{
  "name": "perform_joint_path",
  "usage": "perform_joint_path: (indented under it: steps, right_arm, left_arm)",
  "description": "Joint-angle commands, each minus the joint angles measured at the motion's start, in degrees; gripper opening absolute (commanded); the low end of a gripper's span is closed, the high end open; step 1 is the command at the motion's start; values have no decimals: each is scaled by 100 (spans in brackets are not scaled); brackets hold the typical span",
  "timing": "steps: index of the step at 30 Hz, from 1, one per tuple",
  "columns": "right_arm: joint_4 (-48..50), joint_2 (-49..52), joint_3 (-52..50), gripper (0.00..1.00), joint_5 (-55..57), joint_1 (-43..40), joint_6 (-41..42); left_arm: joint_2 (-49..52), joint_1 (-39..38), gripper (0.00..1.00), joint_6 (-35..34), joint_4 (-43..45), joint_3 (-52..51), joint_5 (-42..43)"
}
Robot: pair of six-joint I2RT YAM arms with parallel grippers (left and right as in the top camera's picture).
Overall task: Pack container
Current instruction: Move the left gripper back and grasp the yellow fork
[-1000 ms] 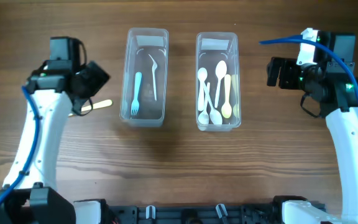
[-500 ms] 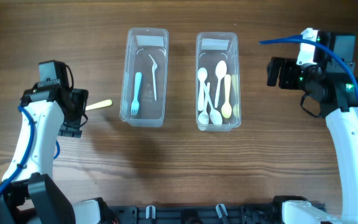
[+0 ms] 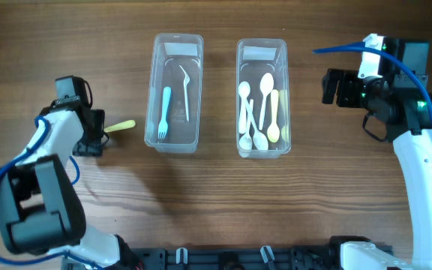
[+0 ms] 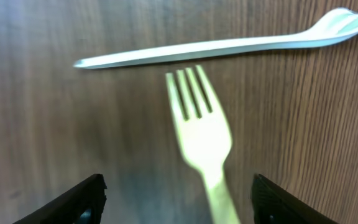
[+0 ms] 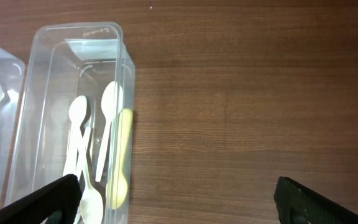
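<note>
Robotics lab bench, not a home or kitchen. Two white robot arms stood at a wood-grain table (image 3: pixel 216 195), the left arm (image 3: pixel 51 150) and the right arm (image 3: pixel 418 157). An exposed blue cable (image 3: pixel 343 49) ran to the right one. A black mounting rail (image 3: pixel 223 259) ran along the near edge. Test props sat on top: a clear fork container (image 3: pixel 156 90) and a clear spoon container (image 3: pixel 239 97), both holding plastic cutlery.

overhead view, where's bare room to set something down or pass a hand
Widest: table strip between both containers and the robot's base. Also between spoon container and right arm. Lane between containers is narrow. Crowded: left of fork container, around the yellow fork.
</note>
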Motion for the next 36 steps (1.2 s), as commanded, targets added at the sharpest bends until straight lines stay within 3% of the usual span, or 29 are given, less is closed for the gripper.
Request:
perform_joint_path:
  steps: [1, 7, 11, 20, 29, 36]
  right_arm:
    - [17, 52, 85, 100, 76, -13, -72]
    - [17, 52, 85, 100, 76, -13, -72]
    - [17, 52, 85, 100, 76, -13, -72]
    - [17, 55, 85, 100, 76, -13, -72]
    - [17, 55, 85, 100, 76, -13, -72]
    - [17, 55, 85, 100, 76, -13, -72]
  left_arm:
    - [267, 31, 74, -76, 256, -39, 114]
    - [428, 31, 63, -79, 413, -37, 87]
    - [428, 31, 45, -79, 420, -37, 87]
    - [431, 31, 60, -68, 319, -37, -608]
    - [546, 31, 57, -68, 431, -37, -592]
    - [715, 31, 47, 251, 691, -37, -439]
